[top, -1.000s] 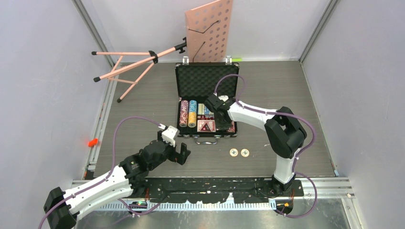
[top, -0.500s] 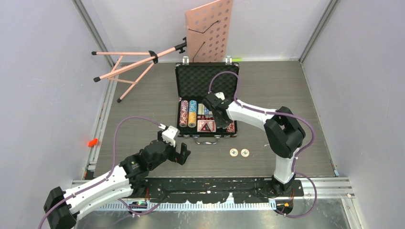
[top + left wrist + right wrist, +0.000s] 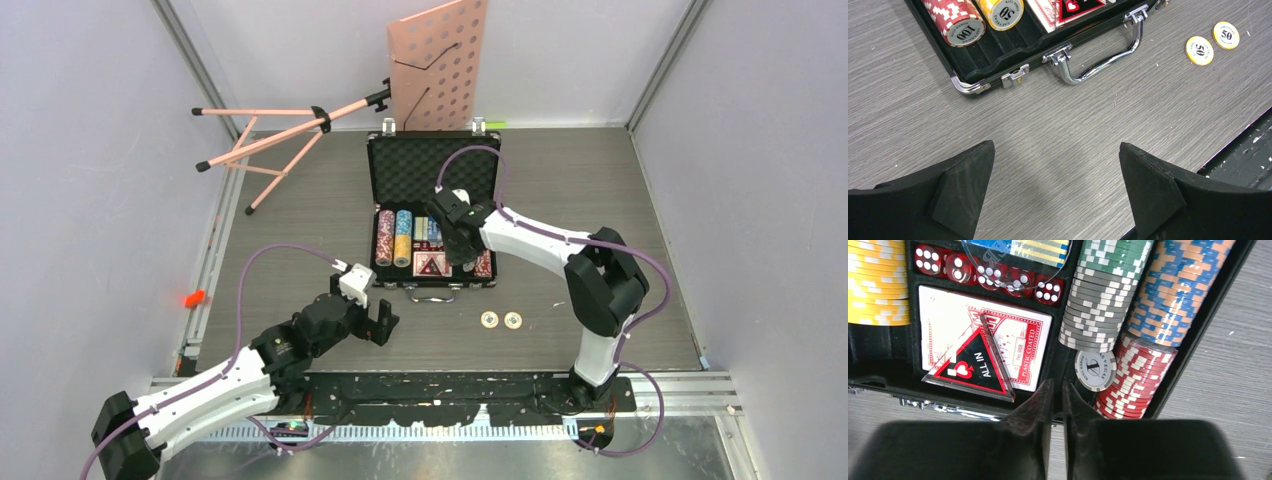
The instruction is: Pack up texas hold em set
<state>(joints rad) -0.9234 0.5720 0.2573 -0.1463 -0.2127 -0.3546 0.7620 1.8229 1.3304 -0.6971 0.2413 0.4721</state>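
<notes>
Shows briefcase [image 3: 430,175] mostly filled, lid open, two yellow chips [image 3: 1199,50] outside; right gripper [image 3: 1058,385] barely parted, empty; left gripper [image 3: 1055,146] wide open.

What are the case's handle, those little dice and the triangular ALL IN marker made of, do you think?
Handle: probably chromed metal; it is mirror-bright with sharp highlights.
Dice: likely translucent red plastic with white pips; light seems to glow through them.
ALL IN marker: seemingly clear acrylic over a black and red print; its edges look glassy.
</notes>
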